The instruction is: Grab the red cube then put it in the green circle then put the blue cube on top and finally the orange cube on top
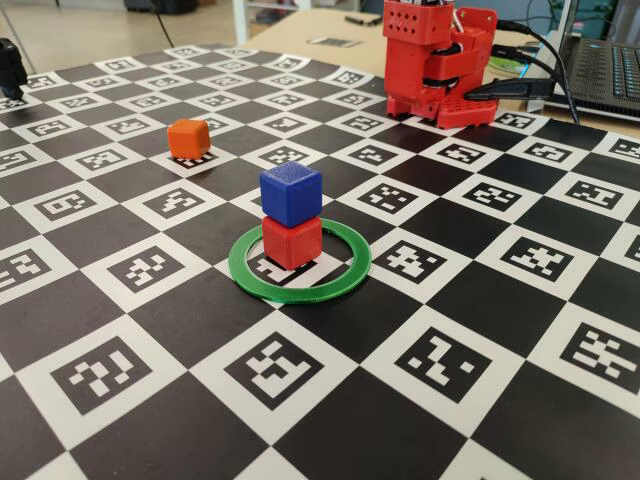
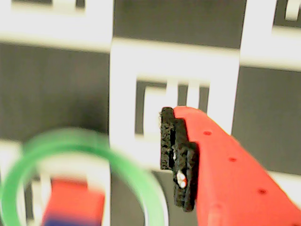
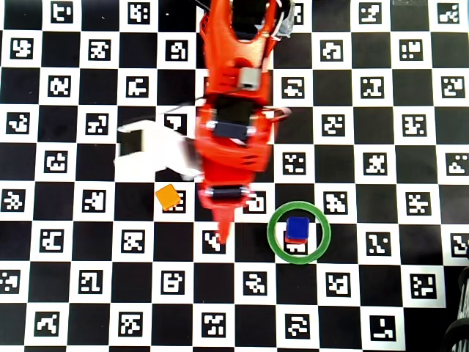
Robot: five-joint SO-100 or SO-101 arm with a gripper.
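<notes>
Two stacked; claw [image 3: 222,236] looks closed, empty. Swing left in the overhead view, open wide, straddle the small matte orange plastic cube [image 3: 168,196] squarely.

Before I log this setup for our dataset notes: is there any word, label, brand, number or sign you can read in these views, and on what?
No readable text in any view.
The board carries only square black-and-white marker patterns, no letters or digits.
The red cube, blue cube, orange cube, green circle and gripper show no markings.
The laptop keys are too small to read.
</notes>
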